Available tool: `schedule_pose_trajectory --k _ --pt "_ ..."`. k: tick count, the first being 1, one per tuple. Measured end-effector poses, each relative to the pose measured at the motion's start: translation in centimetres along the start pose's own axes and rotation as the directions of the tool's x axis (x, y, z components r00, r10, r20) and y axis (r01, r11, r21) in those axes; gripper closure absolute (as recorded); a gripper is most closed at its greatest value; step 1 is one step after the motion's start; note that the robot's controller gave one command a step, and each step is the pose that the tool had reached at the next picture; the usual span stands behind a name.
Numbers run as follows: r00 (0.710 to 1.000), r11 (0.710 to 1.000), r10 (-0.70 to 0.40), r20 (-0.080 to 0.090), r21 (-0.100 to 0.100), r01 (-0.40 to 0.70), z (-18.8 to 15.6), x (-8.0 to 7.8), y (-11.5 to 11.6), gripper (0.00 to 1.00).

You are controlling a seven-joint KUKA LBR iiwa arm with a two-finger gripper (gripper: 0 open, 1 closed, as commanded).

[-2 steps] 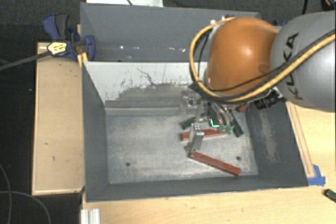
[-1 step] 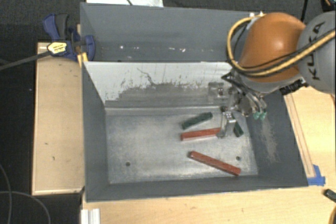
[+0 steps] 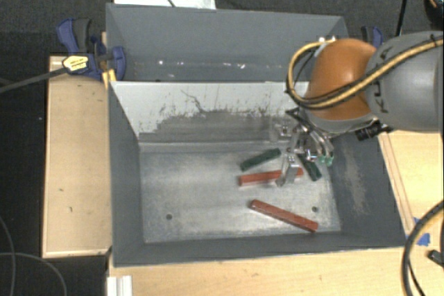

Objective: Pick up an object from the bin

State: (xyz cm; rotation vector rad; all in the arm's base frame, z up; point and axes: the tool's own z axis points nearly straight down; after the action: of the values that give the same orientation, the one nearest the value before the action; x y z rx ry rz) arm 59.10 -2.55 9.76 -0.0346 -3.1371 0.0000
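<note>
I see the grey metal bin (image 3: 173, 218) with a scuffed floor; toward its right a dark green stick (image 3: 260, 160) lies tilted just above a reddish-brown stick (image 3: 257, 179), and a second reddish-brown stick (image 3: 283, 215) lies apart, nearer the front wall

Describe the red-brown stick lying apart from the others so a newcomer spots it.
In the grey metal bin, look at the floor right of centre, toward the wall at the view's bottom. A flat red-brown stick lies there, slanting down to the right. Unlike the other red-brown stick and the dark green stick up by the gripper, it lies alone, touching nothing.
</note>
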Motion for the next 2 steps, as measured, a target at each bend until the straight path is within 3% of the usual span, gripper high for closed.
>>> schedule_pose_trajectory --k 1,2 --pt "0.973 0.973 -0.232 0.003 -0.001 0.232 2.80 0.82 4.75 0.00" --pt "0.974 0.974 -0.226 0.005 0.000 0.226 2.66 0.73 4.57 1.00"
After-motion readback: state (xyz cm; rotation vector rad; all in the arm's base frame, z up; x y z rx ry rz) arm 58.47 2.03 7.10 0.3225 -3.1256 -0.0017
